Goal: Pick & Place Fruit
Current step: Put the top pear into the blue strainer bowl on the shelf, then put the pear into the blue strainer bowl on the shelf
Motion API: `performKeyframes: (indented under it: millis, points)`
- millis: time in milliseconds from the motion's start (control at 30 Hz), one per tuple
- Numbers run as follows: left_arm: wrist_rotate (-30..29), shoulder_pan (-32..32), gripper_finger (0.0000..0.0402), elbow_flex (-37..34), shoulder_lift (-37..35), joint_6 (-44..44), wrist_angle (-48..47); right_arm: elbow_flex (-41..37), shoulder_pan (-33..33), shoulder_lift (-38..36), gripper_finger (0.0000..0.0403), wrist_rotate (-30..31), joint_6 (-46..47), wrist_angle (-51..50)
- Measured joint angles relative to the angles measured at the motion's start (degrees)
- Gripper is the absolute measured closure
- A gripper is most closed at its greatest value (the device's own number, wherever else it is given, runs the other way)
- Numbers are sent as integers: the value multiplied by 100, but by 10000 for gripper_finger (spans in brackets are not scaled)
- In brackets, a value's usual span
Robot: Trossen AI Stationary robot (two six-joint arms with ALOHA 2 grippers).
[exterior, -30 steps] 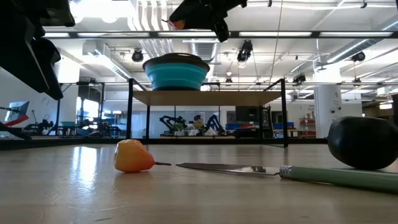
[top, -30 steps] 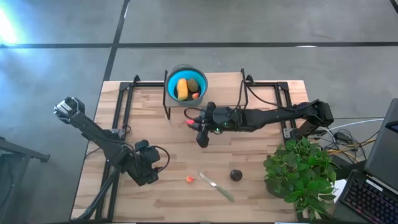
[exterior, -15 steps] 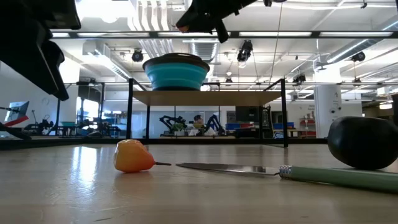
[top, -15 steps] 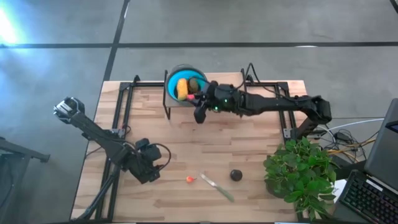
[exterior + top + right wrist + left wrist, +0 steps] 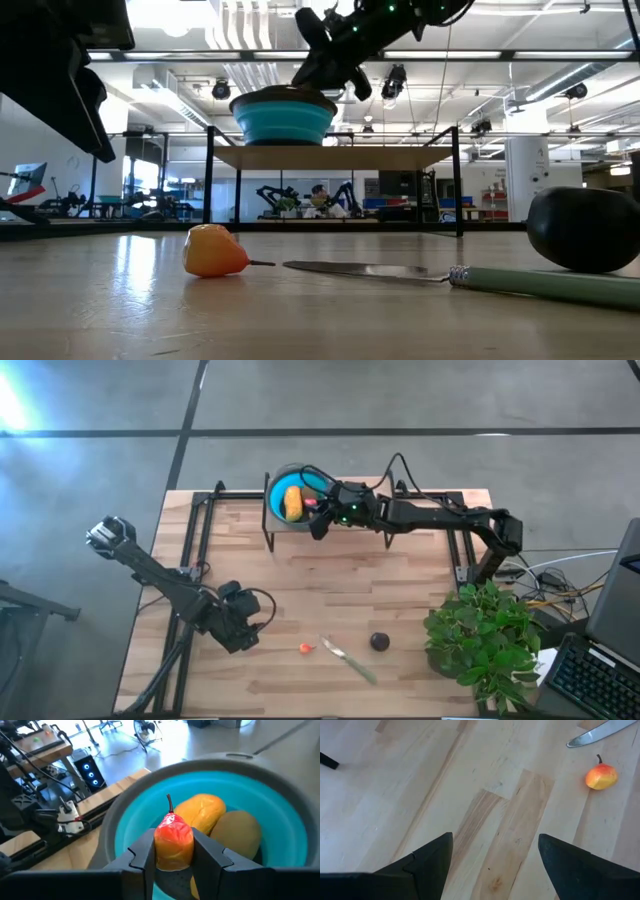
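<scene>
wooden table with a blue bowl at twelve o'clock. right gripper hangs over the bowl, pinching a small red fruit; i think it lets go next. inside lie an orange fruit and a green fruit. left gripper waits at seven o'clock, spread wide.

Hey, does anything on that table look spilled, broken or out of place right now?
Nothing spilled or broken. The one odd item is a green-handled knife lying loose among the fruit, between the small red-orange fruit and the dark round fruit.
</scene>
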Motion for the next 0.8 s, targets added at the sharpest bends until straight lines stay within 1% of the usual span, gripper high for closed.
performKeyframes:
  millis: [200, 267, 533, 800]
  points:
    - [-23, 9, 103, -2, 0, 0, 0, -15, -23, 13, 319, -2, -4, -105]
    - [-74, 9, 103, -2, 0, 2, -2, -15, -45, 13, 316, -2, -4, -119]
    - [-115, 42, 103, -2, 0, 0, 0, -26, -68, 13, 258, 0, -120, -148]
    - [-116, 42, 103, -2, 0, -12, 2, -7, -63, 13, 217, -2, -158, -146]
